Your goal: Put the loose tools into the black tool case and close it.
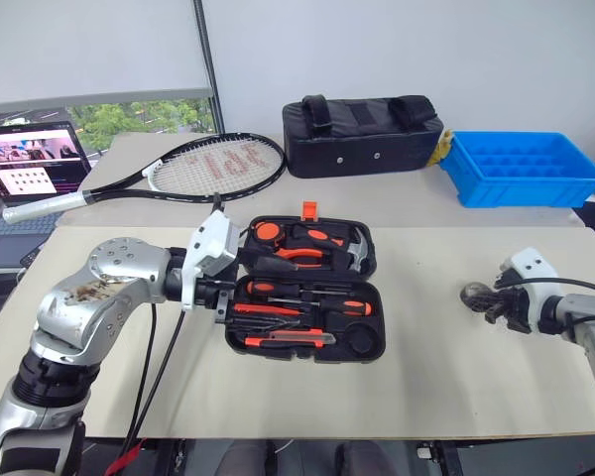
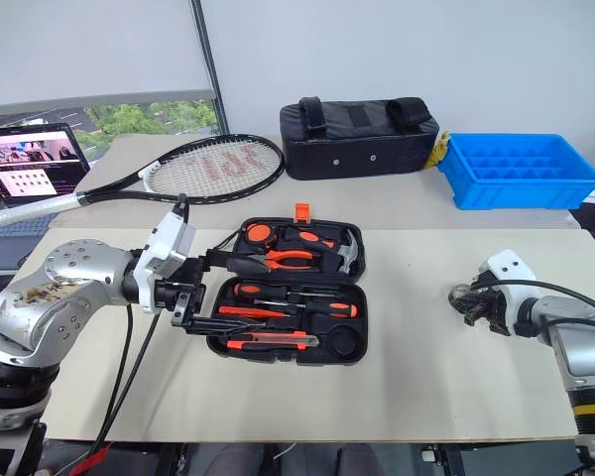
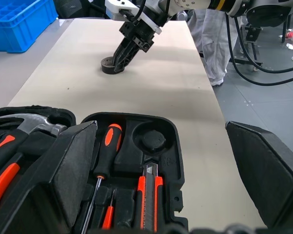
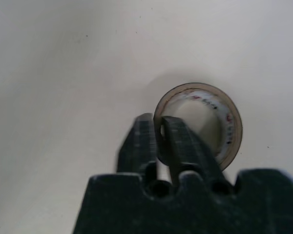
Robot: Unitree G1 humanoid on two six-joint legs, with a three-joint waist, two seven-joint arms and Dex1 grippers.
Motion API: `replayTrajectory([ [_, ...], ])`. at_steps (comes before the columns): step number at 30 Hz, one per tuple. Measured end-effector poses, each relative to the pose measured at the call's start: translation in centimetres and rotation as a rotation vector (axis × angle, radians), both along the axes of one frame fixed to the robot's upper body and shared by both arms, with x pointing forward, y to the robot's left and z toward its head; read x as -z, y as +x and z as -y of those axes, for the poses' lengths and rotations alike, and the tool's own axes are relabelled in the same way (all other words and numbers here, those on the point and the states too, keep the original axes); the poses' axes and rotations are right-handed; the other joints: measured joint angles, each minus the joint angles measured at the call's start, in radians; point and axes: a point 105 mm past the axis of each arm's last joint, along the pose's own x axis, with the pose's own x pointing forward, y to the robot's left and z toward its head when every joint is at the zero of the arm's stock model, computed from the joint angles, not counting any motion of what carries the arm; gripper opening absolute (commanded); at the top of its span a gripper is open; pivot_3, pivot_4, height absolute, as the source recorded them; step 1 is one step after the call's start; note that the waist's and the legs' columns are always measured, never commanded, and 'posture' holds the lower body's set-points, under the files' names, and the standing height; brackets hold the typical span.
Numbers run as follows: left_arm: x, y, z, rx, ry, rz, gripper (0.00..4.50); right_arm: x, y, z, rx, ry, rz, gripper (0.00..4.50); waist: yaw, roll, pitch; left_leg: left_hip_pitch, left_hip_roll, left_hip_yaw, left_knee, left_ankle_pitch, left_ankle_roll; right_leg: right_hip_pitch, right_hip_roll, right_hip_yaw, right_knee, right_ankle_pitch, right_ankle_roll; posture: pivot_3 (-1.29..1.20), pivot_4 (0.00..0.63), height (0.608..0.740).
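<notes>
The right gripper [image 4: 157,127] is pinching the wall of the small grey tape roll [image 4: 219,122], one finger inside the ring and one outside, jaws squeezed together on it. The roll is sitting on the tan table [image 1: 446,367], well to the right of the black tool case [image 1: 307,288].

The left gripper [image 2: 193,297] is hanging wide apart at the left edge of the case, gripping nothing. The case is lying open in the middle of the table, with screwdrivers [image 1: 307,302] and the utility knife [image 1: 288,340] resting in its slots.

Behind it are lying a tennis racket [image 1: 213,164], a black bag [image 1: 362,134] and a blue bin [image 1: 521,169].
</notes>
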Motion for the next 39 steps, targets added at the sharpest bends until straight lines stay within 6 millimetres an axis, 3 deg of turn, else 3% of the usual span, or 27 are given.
replayTrajectory([
  [8,0.2,-0.1,-0.1,0.0,0.001,-0.008,4.5,-0.6,-0.2,-1.2,-0.075,0.027,0.004,0.04,0.0,0.0,0.0,0.0,0.0,0.0,0.0,0.0,0.0,0.0,0.0,0.0,0.0,0.0,0.0,0.0,0.15,0.729],
  [12,0.2,-0.1,-0.1,0.002,0.002,-0.008,4.5,-3.1,-1.0,-5.1,-0.276,0.097,0.04,0.04,-0.003,0.0,0.0,0.0,0.001,0.0,0.0,0.0,0.0,0.0,0.001,0.0,0.0,0.0,0.0,0.0,0.15,0.729],
  [14,0.1,-0.1,0.0,0.005,-0.001,0.001,4.5,-4.8,-2.6,-8.7,-0.459,0.167,0.038,0.04,-0.002,0.0,0.0,0.0,0.001,-0.001,0.0,0.0,0.0,0.0,0.001,0.0,0.0,0.0,0.0,0.0,0.15,0.729],
  [17,0.1,0.0,-0.1,0.004,-0.002,0.014,4.5,-6.2,-5.1,-11.9,-0.656,0.209,0.02,0.04,0.001,-0.001,0.001,0.0,0.001,-0.001,0.0,0.0,0.0,0.0,0.0,-0.001,0.0,0.0,0.0,0.0,0.15,0.729],
  [19,0.3,0.0,-0.2,0.0,0.006,0.02,4.5,-5.7,-6.7,-13.4,-0.748,0.215,-0.024,0.04,0.005,-0.002,0.001,0.0,0.001,-0.001,0.0,0.0,0.0,0.0,-0.001,-0.001,-0.001,0.0,0.0,0.0,0.15,0.729],
  [22,1.0,0.1,-0.4,-0.011,0.023,0.004,4.5,-2.7,-8.9,-14.0,-0.85,0.11,-0.151,0.04,0.005,-0.003,0.002,-0.001,0.0,-0.001,0.0,0.0,0.0,0.0,-0.001,0.0,-0.001,0.0,0.0,0.0,0.15,0.729],
  [29,1.0,0.1,-0.4,-0.008,0.026,0.005,4.5,-2.5,-7.5,-16.3,-0.91,0.015,-0.025,0.04,-0.007,-0.005,0.003,0.001,0.001,-0.001,0.0,0.001,-0.001,-0.001,0.002,0.001,0.002,0.0,0.0,0.0,0.15,0.729],
  [39,1.0,0.1,-0.4,-0.006,0.022,0.016,4.5,-2.6,-7.7,-18.3,-0.984,0.009,-0.001,0.04,0.0,-0.005,0.004,0.0,0.001,-0.001,0.0,0.0,-0.001,-0.001,0.001,0.0,0.001,0.0,0.0,0.0,0.15,0.729],
])
